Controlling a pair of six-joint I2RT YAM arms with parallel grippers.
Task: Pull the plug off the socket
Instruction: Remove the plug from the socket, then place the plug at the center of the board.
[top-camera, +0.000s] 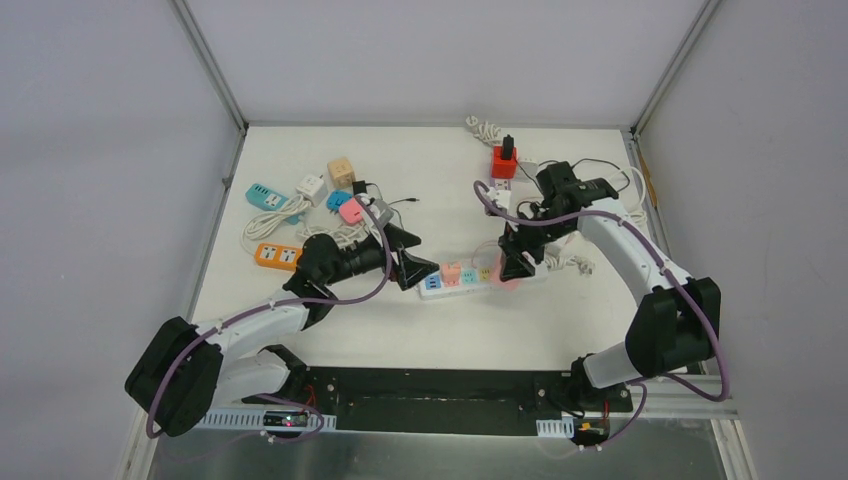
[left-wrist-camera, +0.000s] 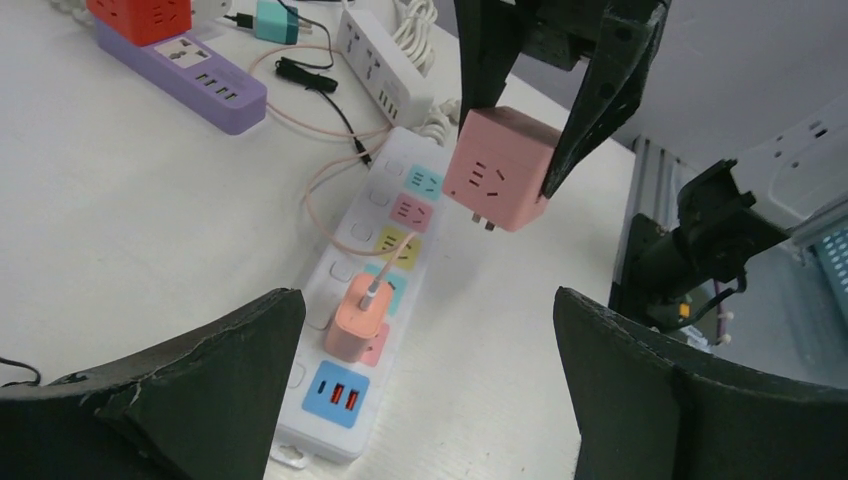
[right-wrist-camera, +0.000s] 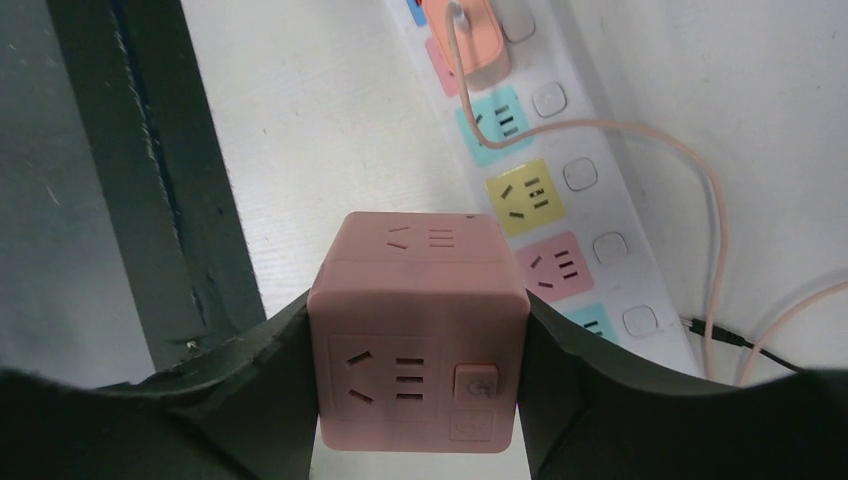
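Note:
The plug is a pink cube adapter (right-wrist-camera: 418, 330) with sockets on its faces, and my right gripper (right-wrist-camera: 420, 345) is shut on its two sides. It hangs clear of the white power strip (left-wrist-camera: 345, 395), its prongs bare underneath, just off the strip's near side. The strip has coloured sockets, and a small orange charger (left-wrist-camera: 355, 320) with a pink cable is still plugged in near its USB end. My left gripper (left-wrist-camera: 428, 300) stands wide open over that end of the strip, with nothing between its fingers. From above, the right gripper (top-camera: 512, 268) is at the strip's right end (top-camera: 465, 278).
A purple power strip (left-wrist-camera: 190, 75), a red cube (left-wrist-camera: 140, 15) and another white strip (left-wrist-camera: 385, 65) lie beyond. Several coloured adapters and cables cluster at the back left (top-camera: 300, 200). A red adapter (top-camera: 504, 160) stands at the back. The table's near edge meets a black rail (top-camera: 440, 385).

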